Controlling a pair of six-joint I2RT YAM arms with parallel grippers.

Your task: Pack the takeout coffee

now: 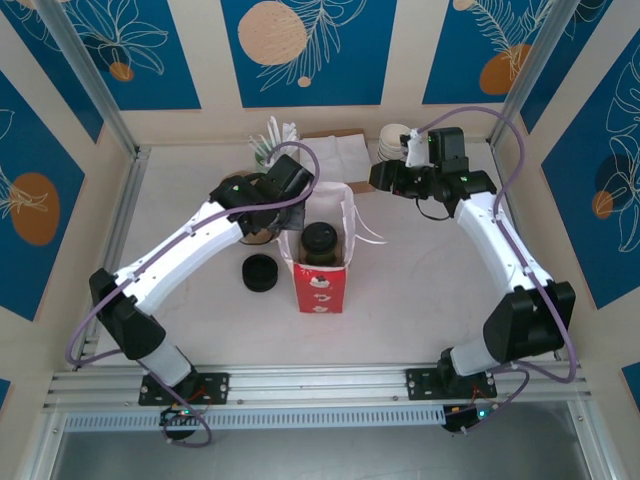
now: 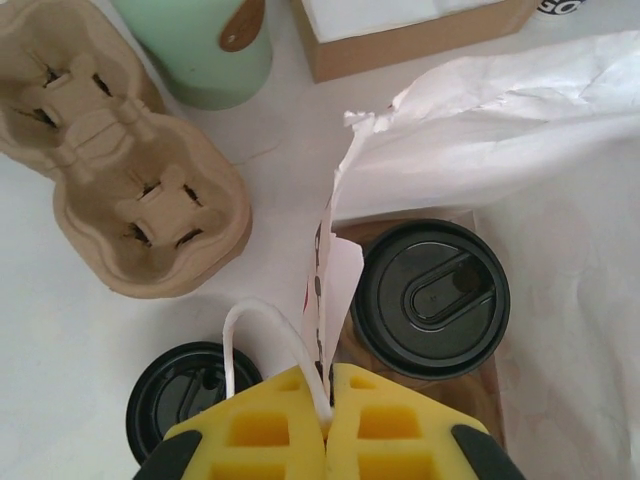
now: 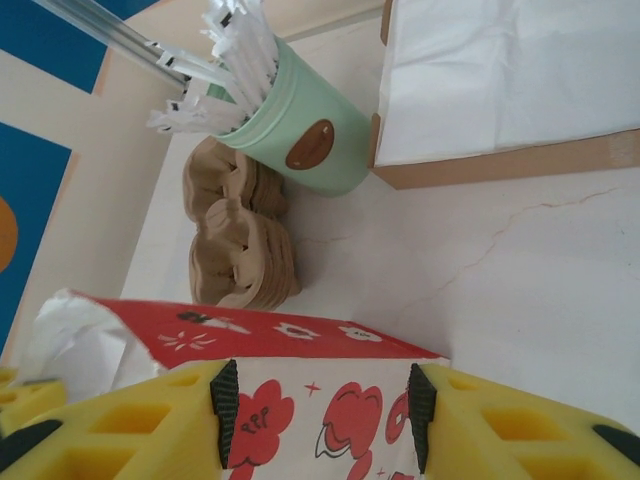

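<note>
Now: takeout coffee (image 2: 432, 297) sits upright inside red bag (image 1: 320, 290), lid on; left gripper (image 2: 327, 400) clenched on bag handle (image 2: 262, 325); right gripper (image 3: 318, 405) jaws apart at bag's side, contact unclear; risk: one-sided handle tug tips/tears bag, coffee spills w/ it.

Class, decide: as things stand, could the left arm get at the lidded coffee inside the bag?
Probably not yet: its fingers are shut on the handle of the bag. Otherwise the coffee sits lidded in the open bag close by.
</note>
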